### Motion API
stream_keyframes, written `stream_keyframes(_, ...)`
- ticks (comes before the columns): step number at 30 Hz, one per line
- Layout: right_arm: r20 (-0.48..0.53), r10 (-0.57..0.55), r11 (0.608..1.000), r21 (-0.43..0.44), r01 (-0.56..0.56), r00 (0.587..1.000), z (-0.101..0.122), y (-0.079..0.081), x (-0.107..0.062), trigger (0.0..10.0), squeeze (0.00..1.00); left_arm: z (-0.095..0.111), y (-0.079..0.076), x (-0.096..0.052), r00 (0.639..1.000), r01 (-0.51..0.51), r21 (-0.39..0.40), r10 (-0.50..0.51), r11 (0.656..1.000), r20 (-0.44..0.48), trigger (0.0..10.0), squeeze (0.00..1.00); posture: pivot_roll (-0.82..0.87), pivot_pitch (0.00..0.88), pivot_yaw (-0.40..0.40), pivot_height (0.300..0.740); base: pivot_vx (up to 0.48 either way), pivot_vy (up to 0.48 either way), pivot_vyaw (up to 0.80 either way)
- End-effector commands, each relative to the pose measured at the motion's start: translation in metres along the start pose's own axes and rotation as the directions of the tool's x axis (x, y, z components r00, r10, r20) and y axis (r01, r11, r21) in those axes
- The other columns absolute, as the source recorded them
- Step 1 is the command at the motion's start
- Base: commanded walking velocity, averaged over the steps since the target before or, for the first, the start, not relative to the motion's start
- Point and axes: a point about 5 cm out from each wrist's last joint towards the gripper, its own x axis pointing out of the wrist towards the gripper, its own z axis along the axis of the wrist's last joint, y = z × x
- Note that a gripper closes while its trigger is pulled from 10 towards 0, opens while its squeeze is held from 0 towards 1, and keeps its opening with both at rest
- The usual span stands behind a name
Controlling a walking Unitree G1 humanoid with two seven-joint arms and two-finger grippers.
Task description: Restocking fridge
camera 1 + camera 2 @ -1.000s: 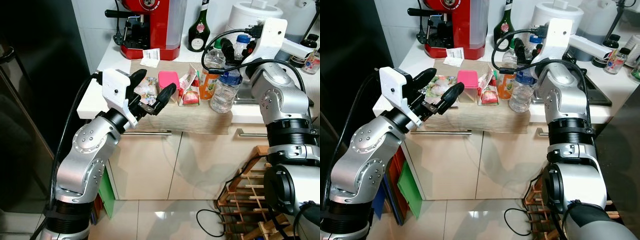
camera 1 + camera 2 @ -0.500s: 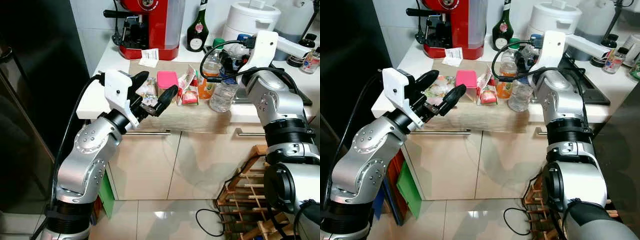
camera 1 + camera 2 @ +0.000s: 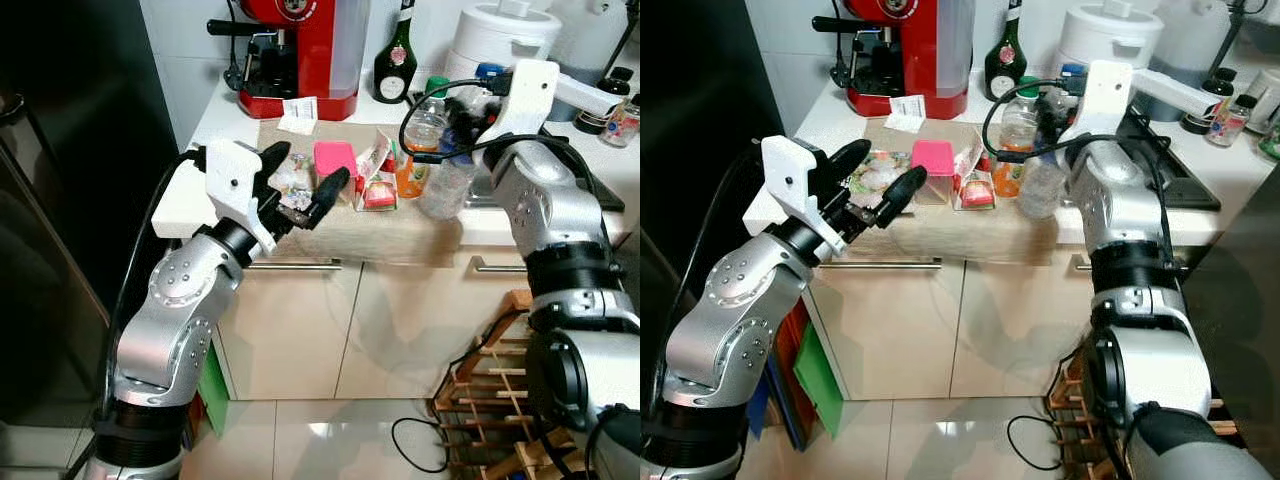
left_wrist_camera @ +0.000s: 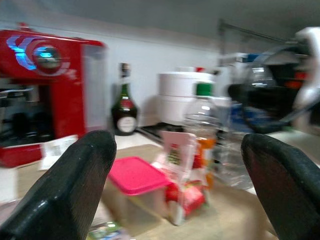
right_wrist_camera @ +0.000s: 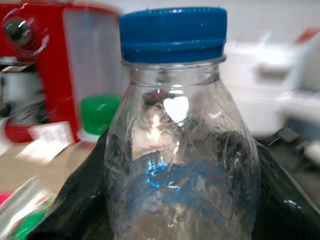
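Observation:
My right gripper (image 3: 1052,108) is shut on a clear water bottle (image 3: 441,178) with a blue cap (image 5: 173,34); its black fingers (image 5: 75,202) press both sides below the neck. The bottle stands at the counter's right part, beside an orange drink bottle (image 3: 416,140) with a green cap. My left gripper (image 3: 308,167) hovers open over the counter's front left, above a clear bag of food (image 3: 876,172). Just beyond it sit a pink-lidded box (image 4: 133,175) and a red and white carton (image 3: 377,176).
A red coffee machine (image 3: 300,48), a dark green bottle (image 3: 392,66) and a white cooker (image 3: 507,28) line the back of the counter (image 3: 395,235). A black fridge (image 3: 70,200) stands to the left. A wooden rack (image 3: 500,400) sits on the floor at the right.
My right arm has lowered and swung slightly, and the water bottle in it now looks blurred and a little shifted. My left gripper has edged closer to the bag, still open.

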Motion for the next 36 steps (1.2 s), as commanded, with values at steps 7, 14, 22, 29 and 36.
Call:
stream_keyframes(7, 0.348, -0.114, 0.990, -0.042, 0.137, 0.931, 0.034, -0.007, -0.025, 10.0, 0.00, -0.007, 0.012, -0.002, 0.975, -0.223, 0.030, 0.223, 0.974, 0.007, 10.0, 0.00, -0.09, 0.000, -0.016, 0.740, 0.000, 0.000, 0.00)
stream_keyframes(14, 0.376, -0.142, 0.980, -0.078, 0.184, 0.916, 0.008, -0.007, -0.057, 10.0, 0.00, -0.016, 0.022, -0.015, 0.913, -0.405, 0.090, 0.407, 0.910, -0.010, 10.0, 0.00, -0.10, 0.000, -0.010, 0.740, 0.000, 0.000, 0.00)
stream_keyframes(22, 0.366, -0.043, 0.981, -0.163, 0.109, 0.930, -0.010, -0.001, -0.089, 10.0, 0.00, -0.021, 0.024, -0.036, 0.871, -0.484, 0.130, 0.491, 0.866, -0.030, 10.0, 0.00, -0.10, 0.000, -0.011, 0.740, 0.000, 0.000, 0.00)
stream_keyframes(29, 0.245, -0.022, 0.983, -0.170, 0.065, 0.969, -0.036, 0.000, -0.093, 10.0, 0.00, -0.026, 0.023, -0.033, 0.865, -0.490, 0.144, 0.500, 0.860, -0.042, 10.0, 0.00, -0.10, 0.000, -0.017, 0.740, -0.034, 0.000, 0.00)
stream_keyframes(36, 0.130, -0.009, 0.995, -0.094, 0.021, 0.991, -0.057, 0.006, -0.091, 10.0, 0.00, -0.026, 0.024, -0.032, 0.863, -0.492, 0.147, 0.503, 0.858, -0.045, 10.0, 0.00, -0.10, 0.000, -0.012, 0.740, -0.241, 0.000, 0.00)
